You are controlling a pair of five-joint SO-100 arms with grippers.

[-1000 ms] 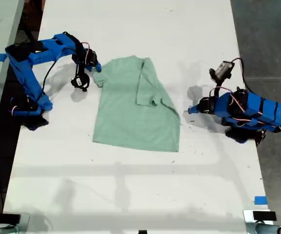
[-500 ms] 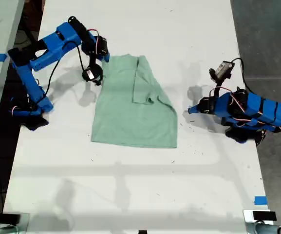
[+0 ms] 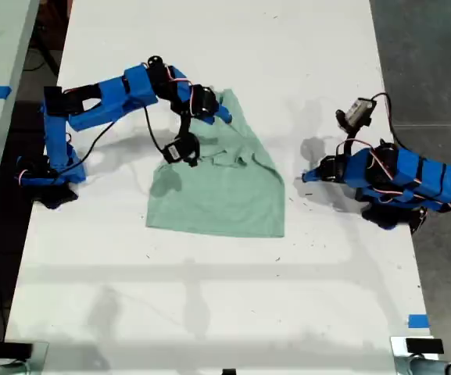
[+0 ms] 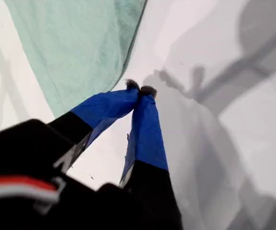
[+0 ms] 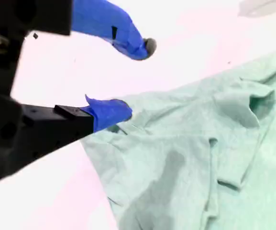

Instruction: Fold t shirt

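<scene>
Surface: white table (image 3: 209,312), dark floor along the exterior view's right.
T shirt (image 3: 225,187): partly folded, lying mid-table; long axis runs from the table's far end toward the near end; both sleeves doubled over the body.
Arms: 2; the one reaching in from the exterior view's left is over the shirt's upper edge, so it is nearer.
My second gripper (image 5: 135,79): jaws spread, lower fingertip (image 5: 114,112) at the shirt's edge, cloth lying just beyond it, nothing pinched.
My first gripper (image 4: 140,90): jaws pressed together, empty, shirt hem off to one side, apart.
</scene>
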